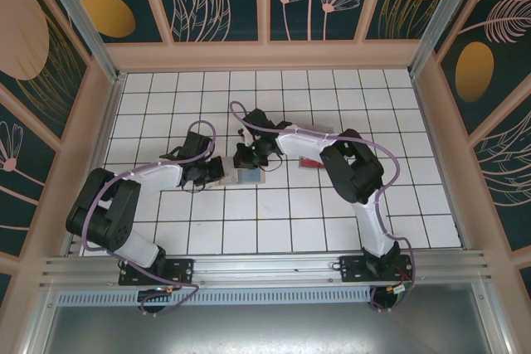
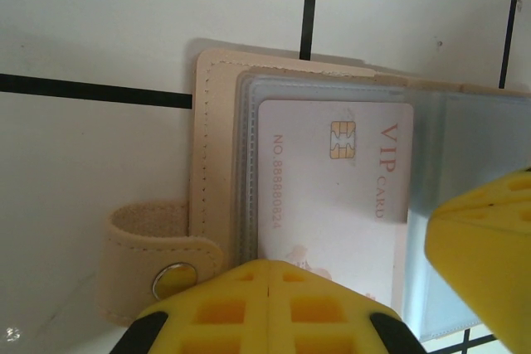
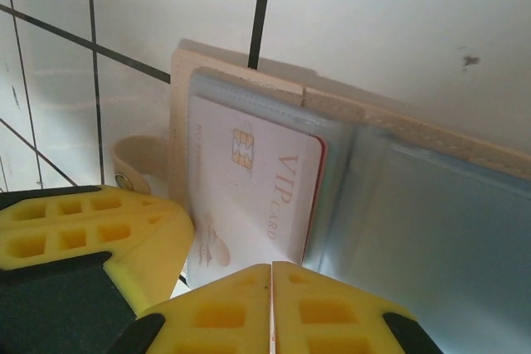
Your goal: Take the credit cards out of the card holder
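Left fingers [image 2: 217, 300]: yellow, pressed together at the near edge of the card holder [image 2: 217, 122], over the lower end of a white VIP card [image 2: 332, 196]. Right fingers [image 3: 332, 308]: yellow, likewise pressed together, just beside the left pair. Card holder: tan, lying open on the white-tiled bench [image 2: 99, 22] between the two arms; strap [image 2: 145, 246] with metal snap [image 2: 170, 278] undone. Contents: clear sleeves [image 2: 465, 163]; the card sits in the top sleeve of the strap-side half; red edge [image 3: 319, 196] behind it, possibly a second card.
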`<state>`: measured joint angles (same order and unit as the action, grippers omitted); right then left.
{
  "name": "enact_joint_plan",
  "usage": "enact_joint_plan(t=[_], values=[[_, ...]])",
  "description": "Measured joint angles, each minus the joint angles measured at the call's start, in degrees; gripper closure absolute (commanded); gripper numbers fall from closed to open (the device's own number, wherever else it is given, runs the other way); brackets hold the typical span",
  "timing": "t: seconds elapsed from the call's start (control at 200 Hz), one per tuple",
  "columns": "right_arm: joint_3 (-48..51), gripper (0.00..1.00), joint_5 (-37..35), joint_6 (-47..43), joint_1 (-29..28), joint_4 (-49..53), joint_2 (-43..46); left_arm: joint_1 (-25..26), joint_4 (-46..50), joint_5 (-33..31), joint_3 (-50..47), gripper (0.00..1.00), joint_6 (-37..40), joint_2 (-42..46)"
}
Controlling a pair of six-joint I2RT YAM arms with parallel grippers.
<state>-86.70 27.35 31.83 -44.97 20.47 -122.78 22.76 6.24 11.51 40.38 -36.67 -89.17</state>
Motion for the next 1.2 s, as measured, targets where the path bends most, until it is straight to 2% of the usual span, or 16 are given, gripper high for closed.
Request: enact_joint_plan(t=[0.891,1.201], values=[[-0.24,0.93,-0.94,-1.49,-0.46,1.99,-1.27,0.00,-0.09,0.00,-0.07,0.98,0.00,-0.22],[-0.35,0.89,-1.62,-1.51,-0.46,2.47,-1.09,0.00,-0.22,0.07,-0.07,0.98,0.00,-0.26]])
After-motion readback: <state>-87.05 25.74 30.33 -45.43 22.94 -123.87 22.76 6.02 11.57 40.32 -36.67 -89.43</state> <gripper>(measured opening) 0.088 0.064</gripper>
